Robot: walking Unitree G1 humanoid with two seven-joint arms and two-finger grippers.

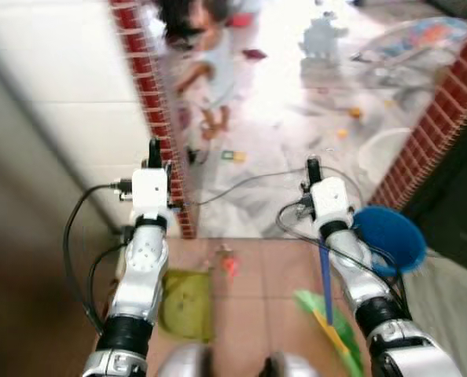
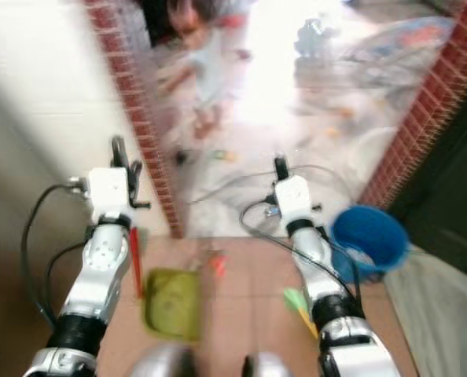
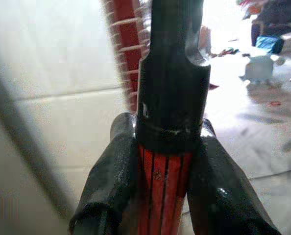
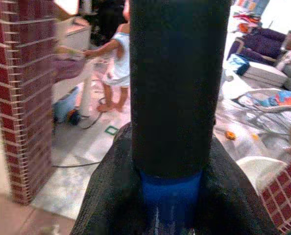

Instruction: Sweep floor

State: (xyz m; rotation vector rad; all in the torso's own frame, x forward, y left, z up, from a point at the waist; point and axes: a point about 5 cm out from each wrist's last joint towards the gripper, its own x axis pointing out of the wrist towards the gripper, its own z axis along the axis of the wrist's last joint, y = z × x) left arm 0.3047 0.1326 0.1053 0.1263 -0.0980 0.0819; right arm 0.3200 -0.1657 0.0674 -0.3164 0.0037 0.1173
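Observation:
My left gripper [image 1: 153, 155] is held up beside the brick pillar, shut on the red handle [image 3: 162, 196] of a yellow-green dustpan [image 1: 185, 302]. The dustpan hangs low over the brown tiles, and a black cap [image 3: 172, 88] tops its handle. My right gripper [image 1: 314, 170] is shut on a broom's blue handle [image 1: 325, 279], just below its black grip [image 4: 177, 83]. The broom's green bristles [image 1: 332, 323] rest near my right foot. Small reddish litter [image 1: 229, 265] lies on the tiles between my arms.
A red brick pillar [image 1: 151, 86] and white wall stand at left, with a brick wall [image 1: 438, 118] at right. A blue bucket [image 1: 388, 236] sits by my right arm. A small person [image 1: 211, 71] stands ahead on the pale floor, among scattered toys and a cable [image 1: 241, 184].

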